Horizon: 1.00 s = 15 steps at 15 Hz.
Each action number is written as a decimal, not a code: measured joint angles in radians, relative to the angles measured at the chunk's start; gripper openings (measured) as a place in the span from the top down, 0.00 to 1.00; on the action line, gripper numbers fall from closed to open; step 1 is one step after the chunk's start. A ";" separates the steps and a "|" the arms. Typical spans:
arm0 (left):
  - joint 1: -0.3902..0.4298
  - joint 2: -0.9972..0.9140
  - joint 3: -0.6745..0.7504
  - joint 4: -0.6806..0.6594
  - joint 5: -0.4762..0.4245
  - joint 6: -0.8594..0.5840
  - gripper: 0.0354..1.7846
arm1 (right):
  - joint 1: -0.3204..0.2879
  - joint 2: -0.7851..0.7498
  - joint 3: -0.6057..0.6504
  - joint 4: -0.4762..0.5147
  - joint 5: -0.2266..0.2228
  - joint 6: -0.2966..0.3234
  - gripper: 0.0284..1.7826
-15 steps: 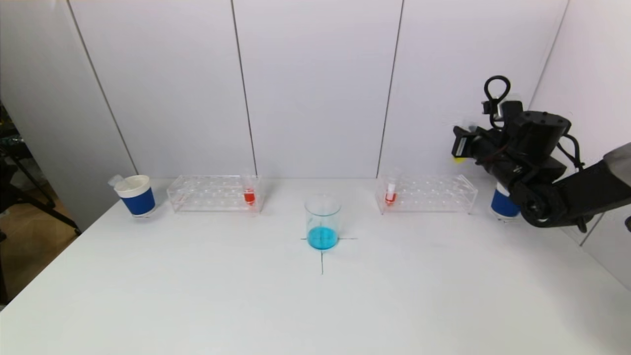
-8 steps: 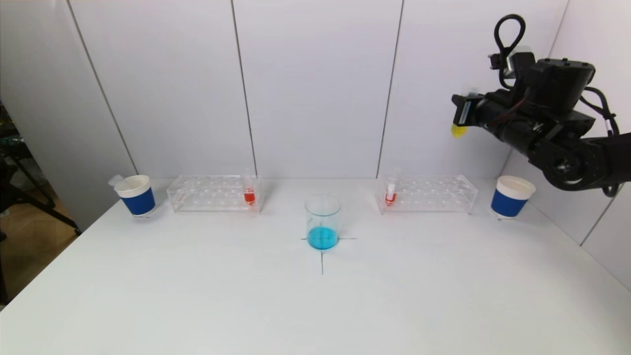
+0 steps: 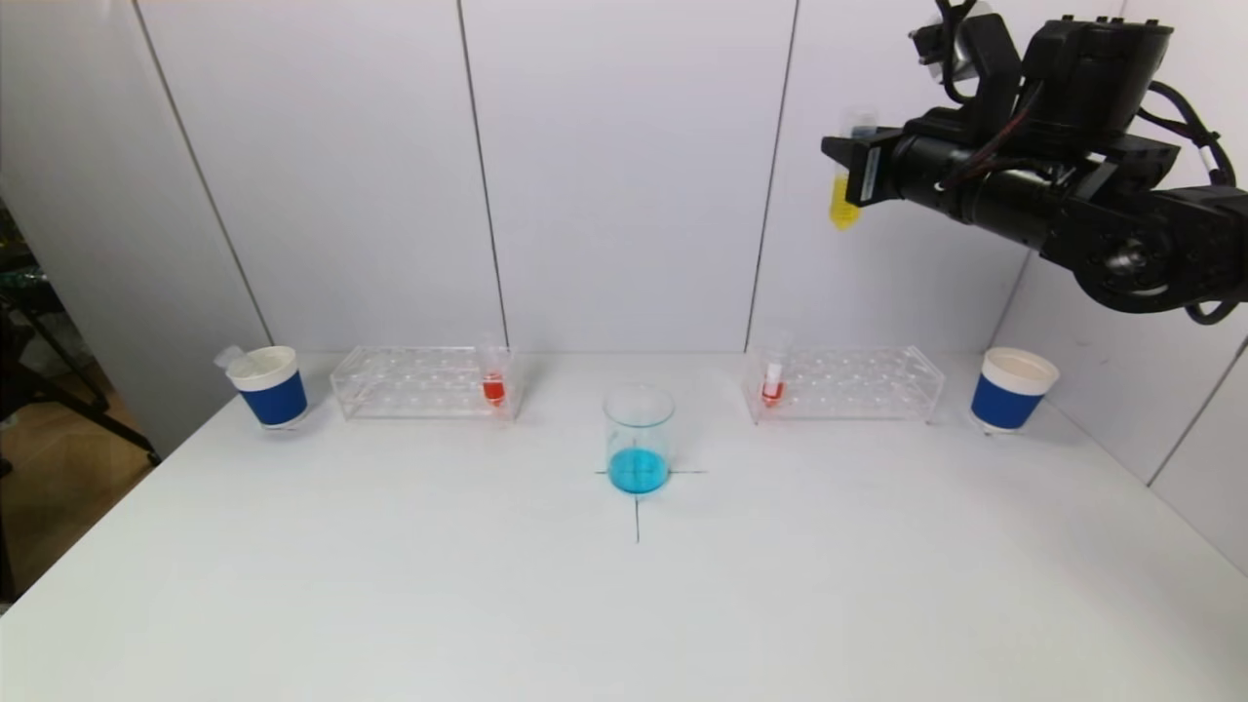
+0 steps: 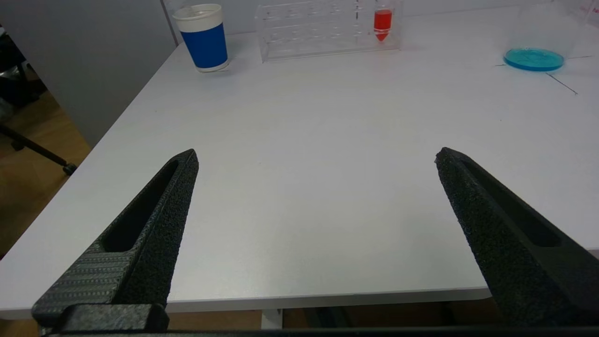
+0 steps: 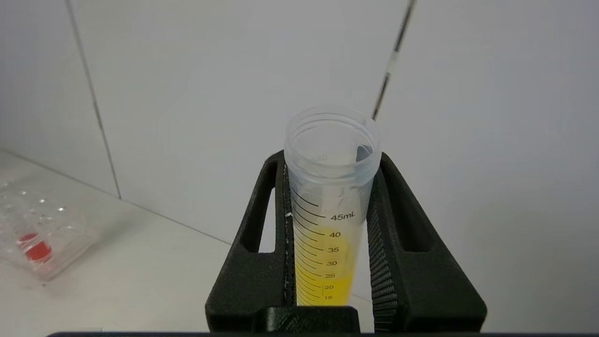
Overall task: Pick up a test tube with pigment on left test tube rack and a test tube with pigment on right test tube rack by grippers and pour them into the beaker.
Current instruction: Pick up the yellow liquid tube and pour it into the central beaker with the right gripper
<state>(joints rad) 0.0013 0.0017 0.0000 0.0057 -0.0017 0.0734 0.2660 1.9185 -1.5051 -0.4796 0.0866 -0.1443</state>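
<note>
My right gripper (image 3: 850, 174) is high above the right rack (image 3: 844, 383), shut on an open test tube of yellow pigment (image 3: 843, 200), held roughly upright; the right wrist view shows the tube (image 5: 327, 220) clamped between both fingers (image 5: 271, 224). A beaker (image 3: 639, 439) with blue liquid stands at the table's centre cross mark. The left rack (image 3: 421, 381) holds a tube with red pigment (image 3: 493, 387); the right rack holds another red tube (image 3: 772, 387). My left gripper (image 4: 316, 159) is open and empty above the table's near left part, not seen in the head view.
A blue-and-white paper cup (image 3: 268, 386) stands left of the left rack, with a clear item in it. Another paper cup (image 3: 1010, 388) stands right of the right rack. White wall panels rise right behind the racks. The table's left edge drops to the floor.
My right arm has risen from beside the right paper cup and moved left with the yellow tube, now high above the right rack. Nothing on the table moved.
</note>
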 joint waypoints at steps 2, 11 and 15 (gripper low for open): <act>0.000 0.000 0.000 0.000 0.000 0.000 0.01 | 0.012 0.016 -0.018 0.000 0.067 -0.102 0.73; 0.000 0.000 0.000 0.000 0.000 0.000 0.01 | 0.009 0.150 -0.110 -0.003 0.410 -0.464 0.73; 0.000 0.000 0.000 0.000 0.000 0.000 0.01 | -0.015 0.176 -0.114 -0.004 0.525 -0.602 0.73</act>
<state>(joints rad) 0.0013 0.0017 0.0000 0.0057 -0.0013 0.0734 0.2506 2.0945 -1.6194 -0.4838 0.6113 -0.7466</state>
